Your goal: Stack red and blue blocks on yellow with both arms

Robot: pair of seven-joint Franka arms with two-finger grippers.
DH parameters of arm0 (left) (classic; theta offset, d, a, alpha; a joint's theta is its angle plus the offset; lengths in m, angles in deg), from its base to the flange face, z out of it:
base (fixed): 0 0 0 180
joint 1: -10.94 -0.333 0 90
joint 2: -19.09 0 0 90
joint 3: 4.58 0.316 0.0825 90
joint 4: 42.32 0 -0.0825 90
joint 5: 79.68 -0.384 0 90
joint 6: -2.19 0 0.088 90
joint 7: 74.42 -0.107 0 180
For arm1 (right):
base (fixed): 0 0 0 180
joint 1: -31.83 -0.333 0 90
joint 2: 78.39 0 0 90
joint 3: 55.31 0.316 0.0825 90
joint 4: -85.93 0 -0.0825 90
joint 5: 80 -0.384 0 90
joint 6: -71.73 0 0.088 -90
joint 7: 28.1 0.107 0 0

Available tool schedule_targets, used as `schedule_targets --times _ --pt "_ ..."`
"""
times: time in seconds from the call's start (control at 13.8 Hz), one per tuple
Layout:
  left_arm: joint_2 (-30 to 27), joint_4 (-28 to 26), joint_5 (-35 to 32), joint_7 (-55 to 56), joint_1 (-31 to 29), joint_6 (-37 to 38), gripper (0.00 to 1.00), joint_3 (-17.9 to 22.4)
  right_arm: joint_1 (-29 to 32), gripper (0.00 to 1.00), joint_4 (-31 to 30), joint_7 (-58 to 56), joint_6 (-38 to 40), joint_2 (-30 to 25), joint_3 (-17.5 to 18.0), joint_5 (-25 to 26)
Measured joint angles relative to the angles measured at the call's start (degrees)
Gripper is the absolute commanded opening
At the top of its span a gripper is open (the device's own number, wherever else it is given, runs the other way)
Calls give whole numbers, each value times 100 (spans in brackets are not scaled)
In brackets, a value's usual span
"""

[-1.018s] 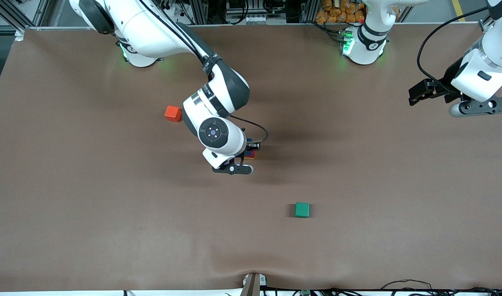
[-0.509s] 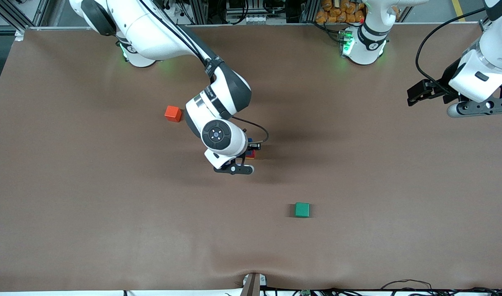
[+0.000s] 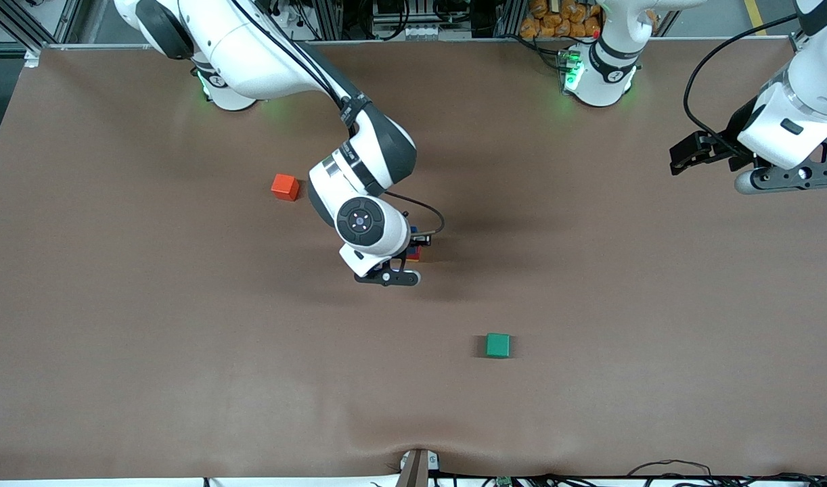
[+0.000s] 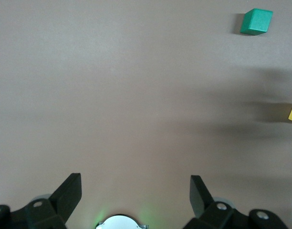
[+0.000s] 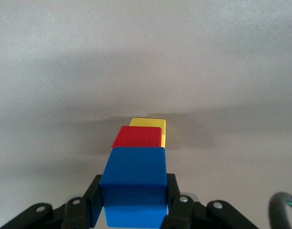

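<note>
Right wrist view showed the right gripper (image 5: pixel 134 202) clamped on the blue block (image 5: pixel 133 185) above the red block (image 5: pixel 139 137) and yellow cube (image 5: pixel 148 125); the left gripper (image 4: pixel 136 191) waited with jaws apart; an off-centre release could topple the stack.

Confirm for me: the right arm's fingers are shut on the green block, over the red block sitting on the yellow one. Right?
Not quite. The right gripper is shut on the blue block, not the green one; the right wrist view shows it over the red block on the yellow block. The green block lies alone on the table, nearer the front camera.
</note>
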Motion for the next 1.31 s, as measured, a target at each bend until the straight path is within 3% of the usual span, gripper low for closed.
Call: schedule_targets --times 0.07,0.15,0.95,1.31 --pt "0 -1 0 0 0 -1 100 0 -8 11 0 2 0 5 0 0" --pt "0 -2 0 0 0 -1 100 0 -14 99 1 7 0 5 0 0" --pt "3 -107 0 0 0 -32 100 0 -15 100 58 18 28 28 -59 0" --pt "4 -132 0 0 0 -46 100 -3 260 100 535 35 402 -160 -114 0"
